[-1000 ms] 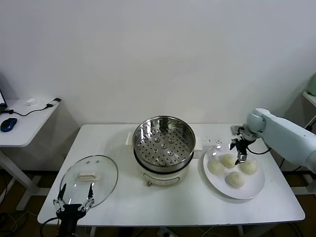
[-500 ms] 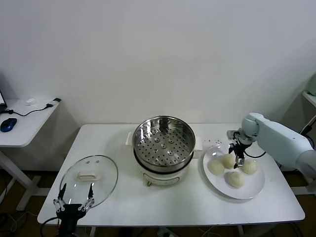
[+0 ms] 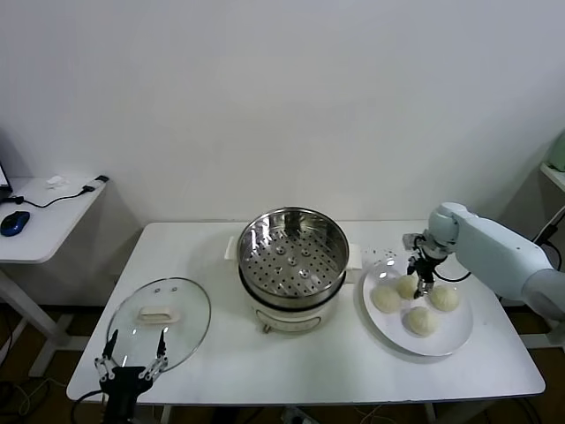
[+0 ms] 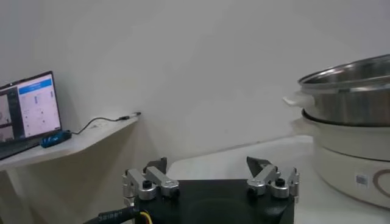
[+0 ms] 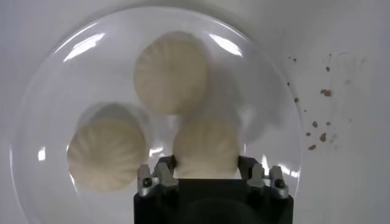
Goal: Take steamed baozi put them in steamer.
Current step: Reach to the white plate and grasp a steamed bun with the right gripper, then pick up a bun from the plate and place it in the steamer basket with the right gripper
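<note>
Right hand (image 3: pixel 420 281) hides part of a baozi (image 5: pixel 205 150) beneath it.

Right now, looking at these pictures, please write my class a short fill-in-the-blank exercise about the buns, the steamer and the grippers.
1. The plate holds ____ baozi.
2. The steamer holds ____ baozi.
3. The ____ gripper hangs over the plate.
4. The lid lies on the table to the steamer's ____.

Missing words: four; no; right; left
</note>
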